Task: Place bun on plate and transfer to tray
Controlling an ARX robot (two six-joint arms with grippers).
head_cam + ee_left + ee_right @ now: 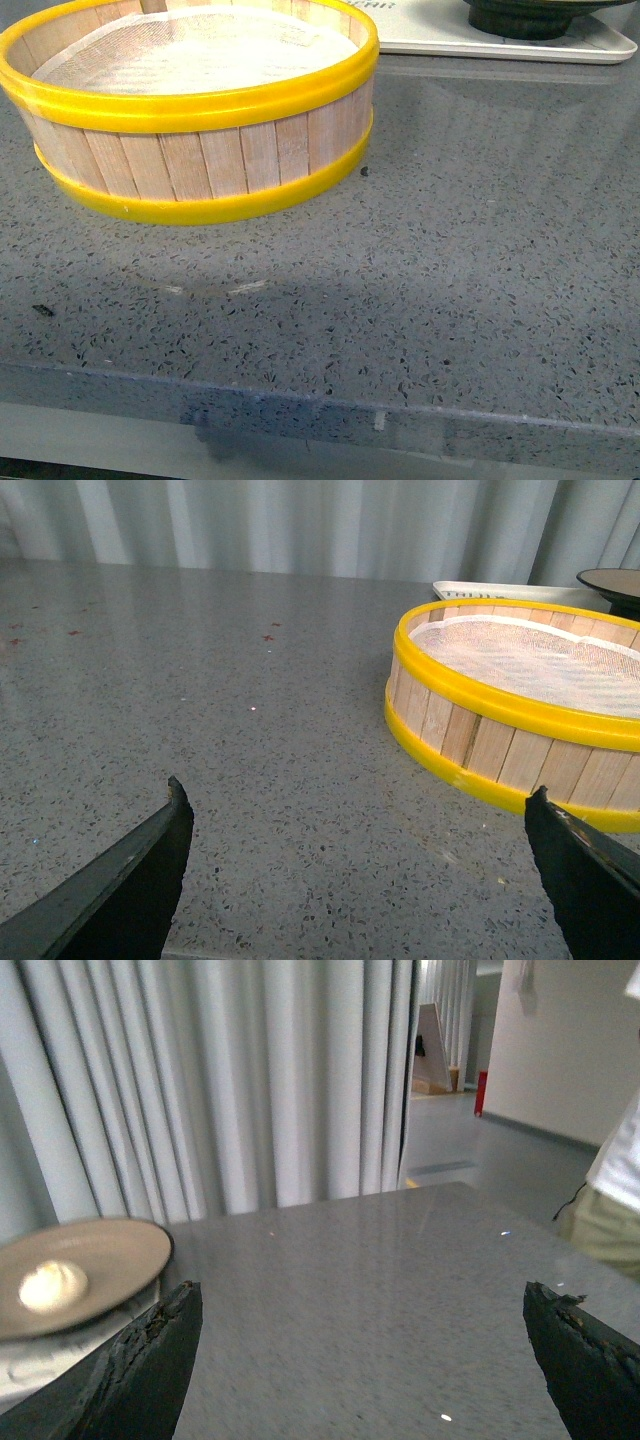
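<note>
The pale white bun lies on the grey-tan plate in the right wrist view. The plate stands on the cream-white tray. In the front view only the plate's black foot shows, on the tray at the far right. The plate's edge and the tray show beyond the basket in the left wrist view. My left gripper is open and empty above bare counter, near the basket. My right gripper is open and empty, to the side of the plate.
A yellow-rimmed wooden steamer basket lined with white mesh cloth stands on the grey speckled counter at the far left; it also shows in the left wrist view. Pale curtains hang behind. A person stands beyond the counter.
</note>
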